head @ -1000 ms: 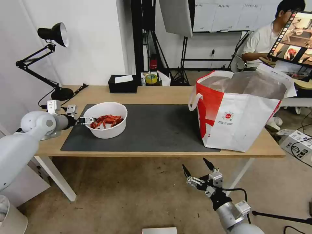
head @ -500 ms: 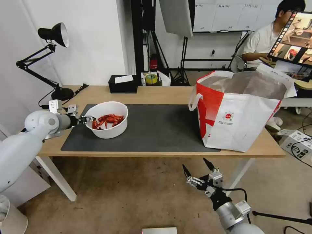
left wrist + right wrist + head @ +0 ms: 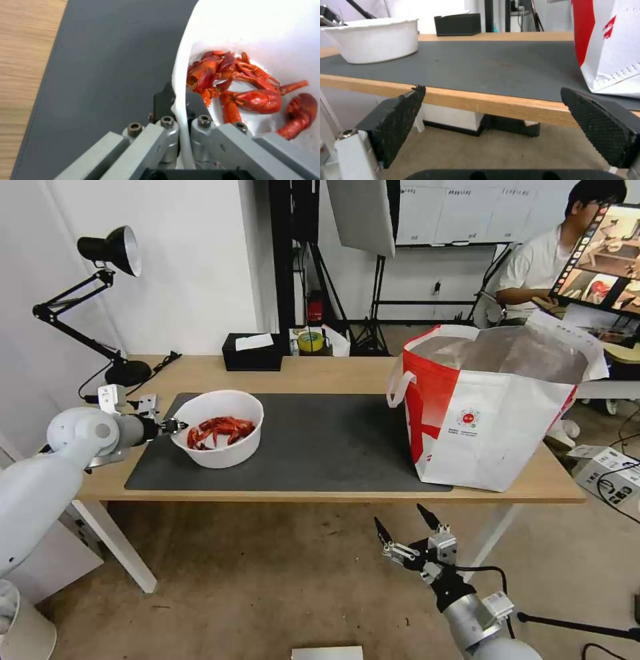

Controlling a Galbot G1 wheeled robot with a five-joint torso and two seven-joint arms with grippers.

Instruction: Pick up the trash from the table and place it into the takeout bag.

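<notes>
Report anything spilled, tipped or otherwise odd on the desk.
Nothing spilled. The white bowl sits tilted on the grey mat; the left gripper clamps its rim. Shells remain inside. The takeout bag stands upright. The right gripper waits open in front of the desk edge.

The bowl (image 3: 219,428) sits on the mat's (image 3: 320,447) left end, the takeout bag (image 3: 490,407) on its right.

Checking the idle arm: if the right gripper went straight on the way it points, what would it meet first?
Probably the table's front edge. The right gripper, open at about table height, faces that edge in the wrist view, with nothing between. Depth is unclear, so it might pass just over.
</notes>
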